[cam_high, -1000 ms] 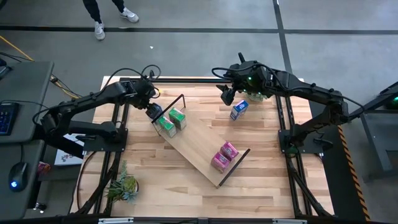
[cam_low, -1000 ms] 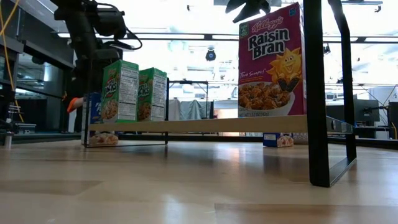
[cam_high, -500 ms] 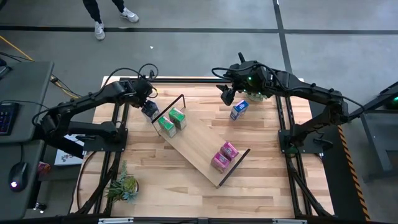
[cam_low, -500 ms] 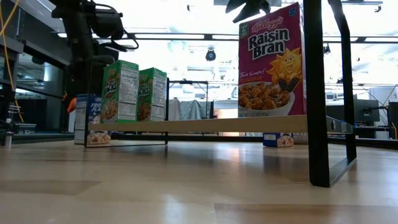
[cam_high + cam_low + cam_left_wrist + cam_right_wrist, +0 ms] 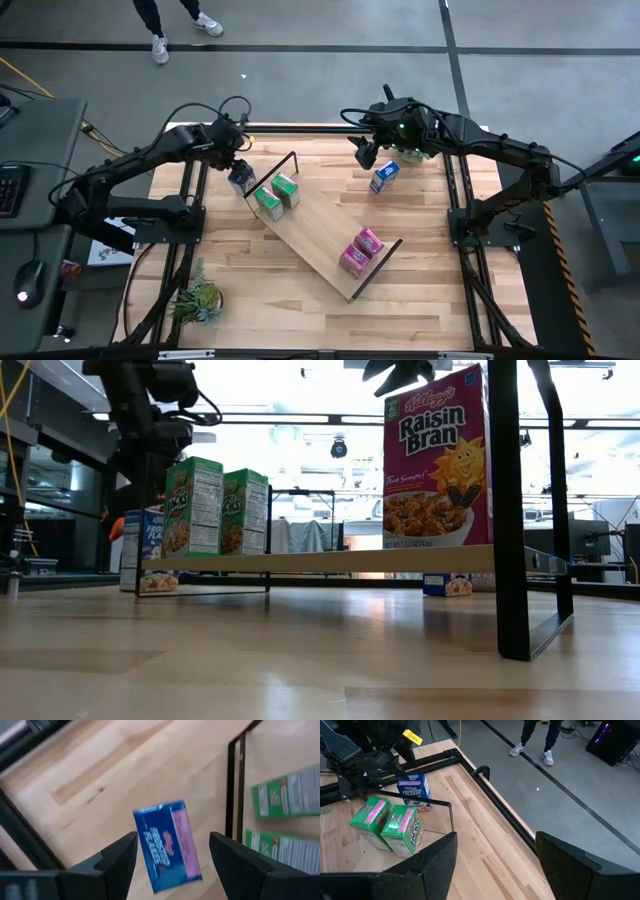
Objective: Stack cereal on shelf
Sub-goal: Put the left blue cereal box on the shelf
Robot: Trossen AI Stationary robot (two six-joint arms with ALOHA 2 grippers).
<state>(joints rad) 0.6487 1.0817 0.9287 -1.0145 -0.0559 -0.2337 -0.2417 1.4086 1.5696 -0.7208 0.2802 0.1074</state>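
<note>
The shelf [image 5: 322, 237], a light-wood board on dark rod frames, stands slantwise on the table. Two green cereal boxes [image 5: 276, 195] stand upright at its far-left end and two pink ones [image 5: 361, 251] at its near-right end. A blue box [image 5: 167, 845] stands upright on the table just outside the shelf's far-left frame. My left gripper [image 5: 233, 164] hovers open above it, with a finger [image 5: 120, 857] off each side and clear of it. My right gripper [image 5: 364, 152] is open above the table's far right, beside a second blue box [image 5: 384, 176] on the table.
A potted plant [image 5: 200, 298] sits at the table's near-left corner. Someone's legs and shoes [image 5: 160, 45] are on the floor beyond the far edge. The middle of the shelf board [image 5: 320, 560] is bare, as is the tabletop [image 5: 250, 270] near the front.
My left gripper has risen a little and stayed above the blue box, its fingers still apart. The blue box stays standing on the table beside the shelf's far-left frame, now in plain sight below the gripper.
</note>
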